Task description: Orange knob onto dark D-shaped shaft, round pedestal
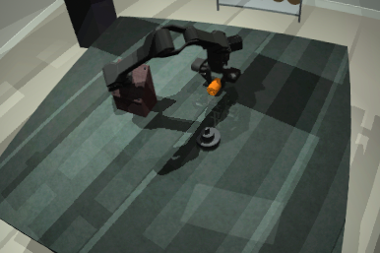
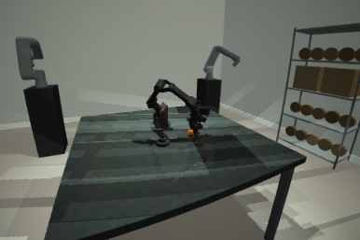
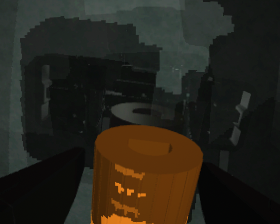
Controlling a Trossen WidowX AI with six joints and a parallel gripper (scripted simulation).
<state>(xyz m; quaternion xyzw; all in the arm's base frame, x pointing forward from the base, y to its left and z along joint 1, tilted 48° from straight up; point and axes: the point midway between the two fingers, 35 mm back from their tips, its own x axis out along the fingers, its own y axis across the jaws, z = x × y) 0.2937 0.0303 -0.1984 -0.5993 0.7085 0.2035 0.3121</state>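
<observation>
The orange knob (image 1: pixel 214 88) (image 2: pixel 190 133) (image 3: pixel 147 187) lies on its side on the table. In the wrist view its end face shows a hole with a straight edge. My gripper (image 1: pixel 218 82) (image 2: pixel 193 131) (image 3: pixel 143 164) is low over the knob and partly open, a finger on each side; a narrow gap shows at the left finger, and contact at the right is unclear. The round grey pedestal (image 1: pixel 215 141) (image 2: pixel 162 143) stands apart from the knob, nearer the front in the top view. Its dark shaft (image 1: pixel 207 131) points up and is bare; its flat side cannot be made out.
A dark red block (image 1: pixel 140 91) (image 2: pixel 161 116) stands by the arm's base. The arm arches above the dark green table (image 1: pixel 123 164) (image 2: pixel 117 193). Shelves and two grey arms on black stands are beyond the table. Shadows darken the wrist view.
</observation>
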